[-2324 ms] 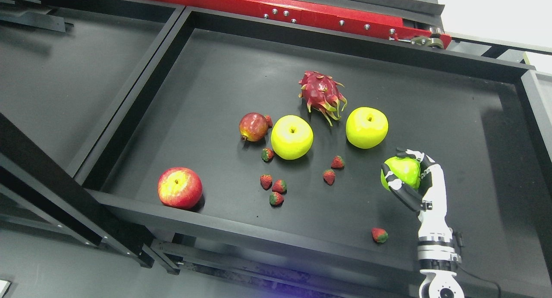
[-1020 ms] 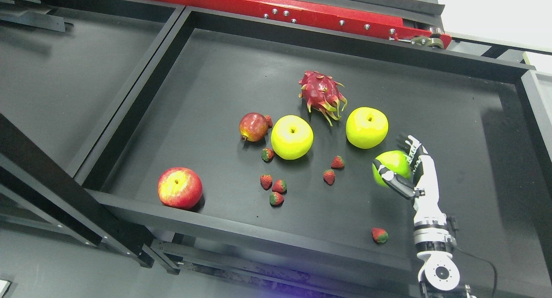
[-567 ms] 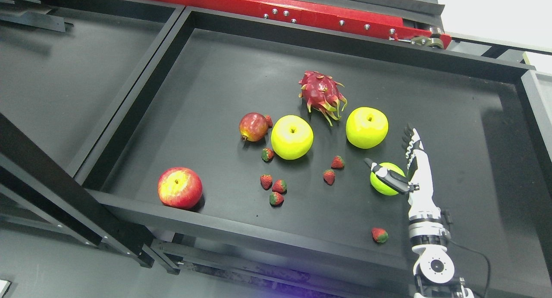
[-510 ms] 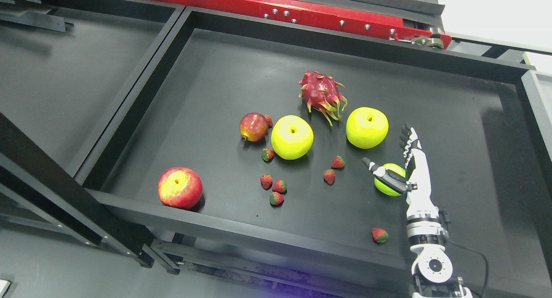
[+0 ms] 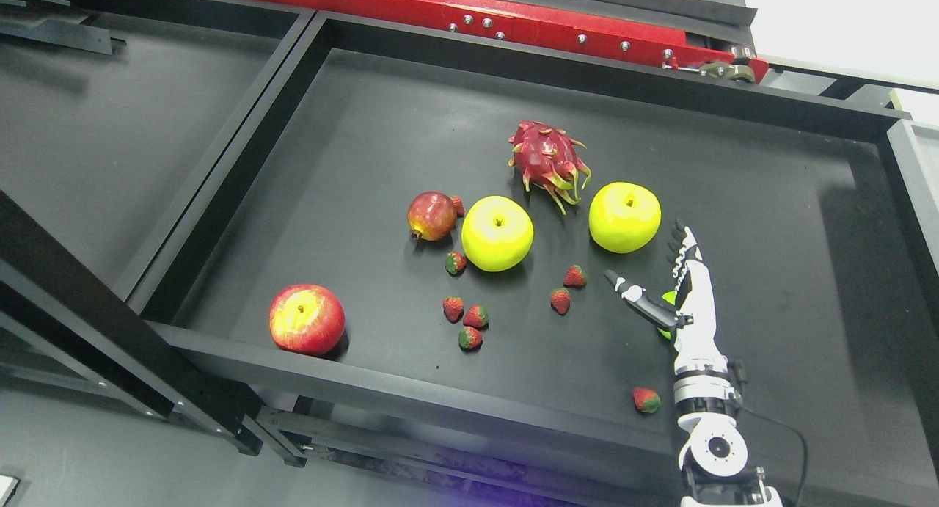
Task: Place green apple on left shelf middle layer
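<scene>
Apple (image 5: 666, 298): green, resting on shelf (image 5: 367, 118) toward its right edge, mostly hidden behind my right hand (image 5: 671, 287). Fingers spread, holding nothing. Placement looks done; next I withdraw without nudging it.

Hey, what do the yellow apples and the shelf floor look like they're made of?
Yellow apples: probably plastic or foam replicas; the colour is uniform and very saturated, with a smooth, faintly glossy skin. Real fruit can't be excluded.
Shelf floor: a matte black board, perhaps painted wood or laminate; it gives only dull, smudgy reflections.
</scene>
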Controlling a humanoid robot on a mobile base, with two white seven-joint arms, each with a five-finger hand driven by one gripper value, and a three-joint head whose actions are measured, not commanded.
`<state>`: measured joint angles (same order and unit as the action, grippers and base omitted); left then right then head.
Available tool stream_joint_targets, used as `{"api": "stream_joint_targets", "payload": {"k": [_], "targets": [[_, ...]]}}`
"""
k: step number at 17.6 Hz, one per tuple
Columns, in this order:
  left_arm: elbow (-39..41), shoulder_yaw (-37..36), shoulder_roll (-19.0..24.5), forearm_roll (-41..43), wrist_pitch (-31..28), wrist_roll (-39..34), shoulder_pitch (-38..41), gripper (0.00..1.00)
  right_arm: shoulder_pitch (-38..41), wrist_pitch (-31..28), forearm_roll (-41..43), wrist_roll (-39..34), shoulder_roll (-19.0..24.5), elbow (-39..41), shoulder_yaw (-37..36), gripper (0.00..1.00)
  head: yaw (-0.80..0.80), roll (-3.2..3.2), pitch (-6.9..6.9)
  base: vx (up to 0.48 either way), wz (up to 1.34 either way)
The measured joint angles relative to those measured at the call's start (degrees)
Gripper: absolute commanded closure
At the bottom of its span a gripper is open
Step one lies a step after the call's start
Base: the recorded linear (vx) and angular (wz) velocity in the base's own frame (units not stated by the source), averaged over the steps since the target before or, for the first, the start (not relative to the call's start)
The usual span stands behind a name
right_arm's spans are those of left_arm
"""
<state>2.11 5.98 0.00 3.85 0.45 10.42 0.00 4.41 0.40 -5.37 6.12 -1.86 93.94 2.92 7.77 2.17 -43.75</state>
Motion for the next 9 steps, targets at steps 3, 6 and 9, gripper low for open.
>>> {"api": "stream_joint_targets", "payload": {"k": [3,6,9], "targets": [[0.0,0.0,0.0,0.0,0.0,0.0,0.0,0.00,1.7,0.9,0.2,0.8,0.5,1.2,0.4,0.00,0.00,0.00,0.00,0.000,0.00],[0.0,0.0,0.0,0.0,0.0,0.0,0.0,0.00,2.9,1.1,0.3,1.0,0.8,2.1,0.6,0.00,0.00,0.00,0.00,0.000,0.00],[0.0,0.0,0.0,0.0,0.0,0.0,0.0,0.00,3.5,1.2,0.4,1.1,1.1,2.8,0.8,0.00,0.00,0.00,0.00,0.000,0.00]]}}
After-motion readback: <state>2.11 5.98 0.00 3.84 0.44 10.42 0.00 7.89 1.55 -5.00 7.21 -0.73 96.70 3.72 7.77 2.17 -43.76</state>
